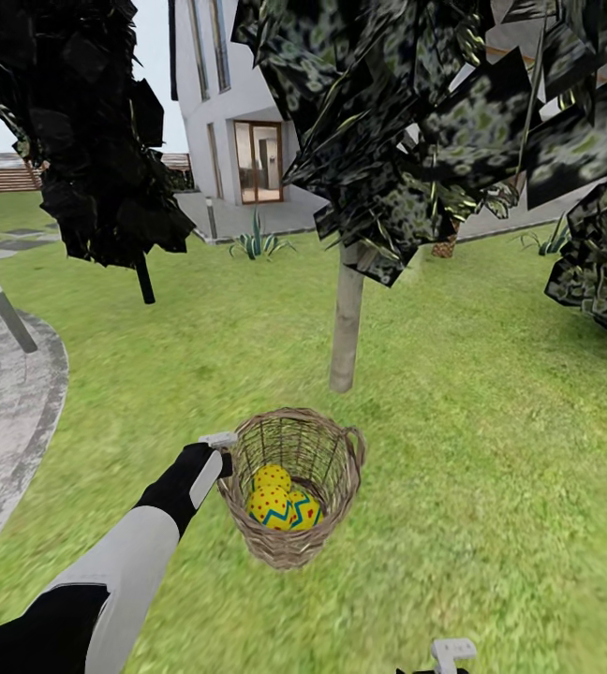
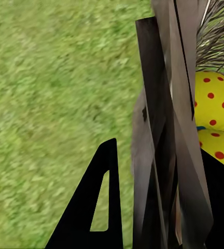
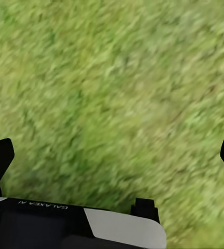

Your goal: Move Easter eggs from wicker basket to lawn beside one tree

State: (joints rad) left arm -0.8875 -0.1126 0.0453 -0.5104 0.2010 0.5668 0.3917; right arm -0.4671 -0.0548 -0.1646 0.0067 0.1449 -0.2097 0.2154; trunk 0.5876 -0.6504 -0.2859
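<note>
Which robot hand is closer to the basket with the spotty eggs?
The left. Its end effector is right at the wicker basket's rim, on the basket's left side. The right end effector sits low at the picture's bottom edge, over the lawn, well apart from the basket.

The robot's left arm (image 1: 107, 580) is showing a smooth white shell over its forearm, running into a matte black wrist section and a black upper part near the shoulder. Its left gripper (image 1: 219, 449) is wearing black fingers; up close they are appearing as flat black angular plates, one with a triangular cutout. The right gripper (image 3: 117, 150) is showing widely spaced black fingertips, a black body with small mirrored white lettering, and a white rounded cover plate.
</note>
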